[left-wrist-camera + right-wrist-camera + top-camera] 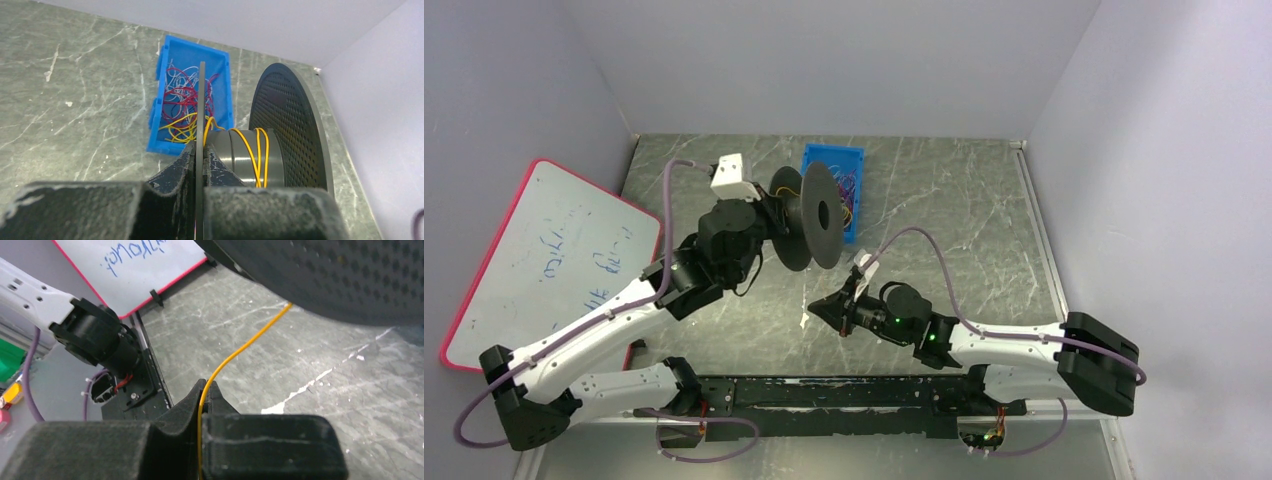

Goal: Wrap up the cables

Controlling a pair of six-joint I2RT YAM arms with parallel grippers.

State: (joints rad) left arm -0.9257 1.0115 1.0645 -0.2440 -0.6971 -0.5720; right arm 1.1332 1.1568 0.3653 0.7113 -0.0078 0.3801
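My left gripper (201,150) is shut on the thin near flange of a black spool (291,125), holding it above the table. A yellow cable (258,152) makes a few turns around the spool's grey hub. More cables (182,102), red, yellow and white, lie tangled in a blue bin (159,107) beyond it. My right gripper (203,390) is shut on a yellow cable (235,354), which rises from the jaws toward the perforated spool flange (330,275) overhead. In the top view the spool (816,214) hangs by the bin (828,160), the right gripper (819,305) below it.
A red-framed whiteboard (544,250) leans at the left wall. The left arm's base and black mounting rail (100,340) lie to the left in the right wrist view. Lilac hoses (924,245) loop over both arms. Walls close the table on three sides.
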